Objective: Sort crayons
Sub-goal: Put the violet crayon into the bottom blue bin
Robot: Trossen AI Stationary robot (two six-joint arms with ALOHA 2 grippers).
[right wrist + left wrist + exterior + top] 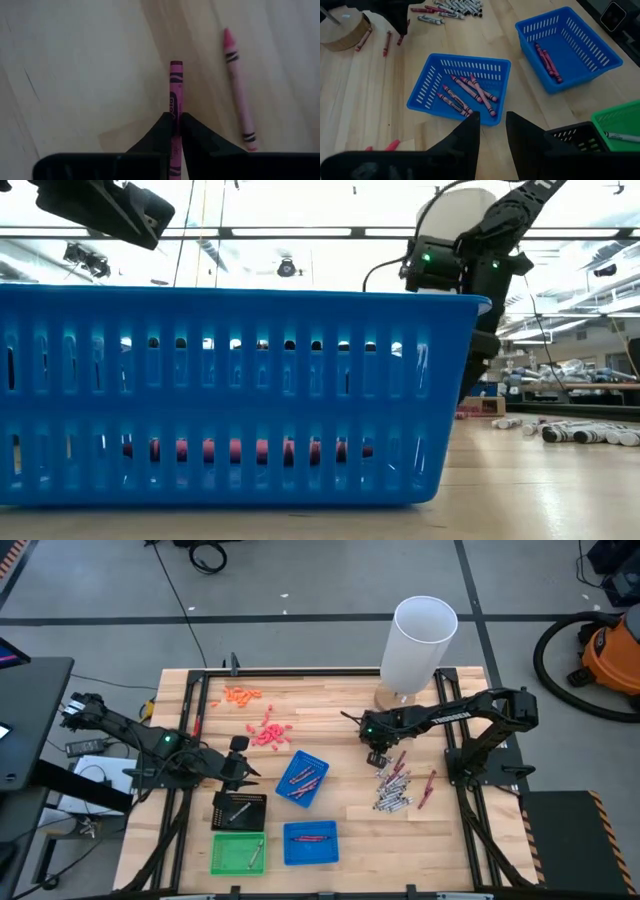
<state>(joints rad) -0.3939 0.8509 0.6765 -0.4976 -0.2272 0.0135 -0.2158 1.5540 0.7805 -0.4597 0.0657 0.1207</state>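
Right gripper [174,122] clamped on a maroon crayon [175,87], low over the wooden table [75,75]; second crayon [237,90] just beside. Left gripper [492,125] partly open, empty, near the tilted blue tray [465,65].

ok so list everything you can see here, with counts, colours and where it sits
blue trays: two, blue, table middle, red crayons inside
green tray: one, green, near edge
black tray: one, black, beside the green tray
loose crayons: many, grey and red, right side
pink bits: several, pink and orange, far left
white tube: one, white, far edge
left end effector: partly open, left of blue trays
right end effector: shut on a red crayon
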